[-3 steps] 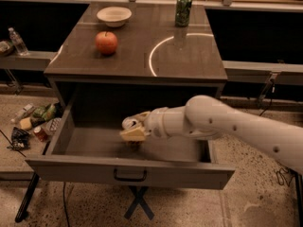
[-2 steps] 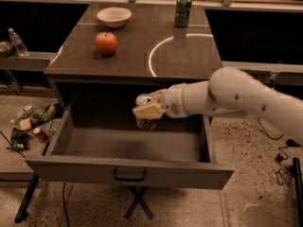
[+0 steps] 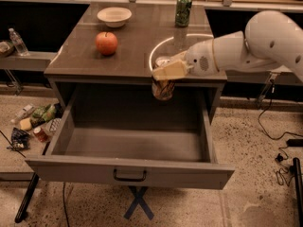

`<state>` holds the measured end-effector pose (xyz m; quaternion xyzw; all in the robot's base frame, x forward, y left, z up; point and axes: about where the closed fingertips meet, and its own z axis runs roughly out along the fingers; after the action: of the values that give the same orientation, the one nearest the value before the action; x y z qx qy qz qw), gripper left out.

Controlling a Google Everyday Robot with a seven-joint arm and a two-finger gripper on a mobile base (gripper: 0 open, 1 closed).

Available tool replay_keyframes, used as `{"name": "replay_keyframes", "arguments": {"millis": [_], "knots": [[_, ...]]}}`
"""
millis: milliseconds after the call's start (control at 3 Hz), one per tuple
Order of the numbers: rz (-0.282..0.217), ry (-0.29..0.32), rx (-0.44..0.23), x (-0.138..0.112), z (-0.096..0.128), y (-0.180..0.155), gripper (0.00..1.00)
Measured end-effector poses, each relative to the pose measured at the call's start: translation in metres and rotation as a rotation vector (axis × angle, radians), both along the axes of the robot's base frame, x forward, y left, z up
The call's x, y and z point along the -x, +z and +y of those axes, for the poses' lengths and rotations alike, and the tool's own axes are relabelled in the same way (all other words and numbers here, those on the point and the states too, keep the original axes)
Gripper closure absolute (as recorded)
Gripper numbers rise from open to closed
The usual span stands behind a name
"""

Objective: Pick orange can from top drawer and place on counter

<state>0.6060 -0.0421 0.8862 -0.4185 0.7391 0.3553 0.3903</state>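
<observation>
**Can lifted out to counter-edge height**

Camera view: the gripper point(image 3: 165, 73) is clamped on the orange can point(image 3: 163, 90), now higher than a moment ago. It has risen from inside the open top drawer point(image 3: 128, 172) to the front edge of the counter point(image 3: 132, 51). The red apple point(image 3: 107, 43), white bowl point(image 3: 114, 16) and green can point(image 3: 183, 10) are unmoved.

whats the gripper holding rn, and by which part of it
The gripper holds the orange can, clamped around its upper part just under the silver top, above the open top drawer.
</observation>
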Motion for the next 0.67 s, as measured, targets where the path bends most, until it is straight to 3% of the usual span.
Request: {"name": "replay_keyframes", "arguments": {"millis": [333,667], "knots": [[-0.014,0.009,-0.027,-0.045,-0.018,0.038,1.0],[-0.049,-0.02,-0.044,-0.087,-0.027,0.055,1.0]]}}
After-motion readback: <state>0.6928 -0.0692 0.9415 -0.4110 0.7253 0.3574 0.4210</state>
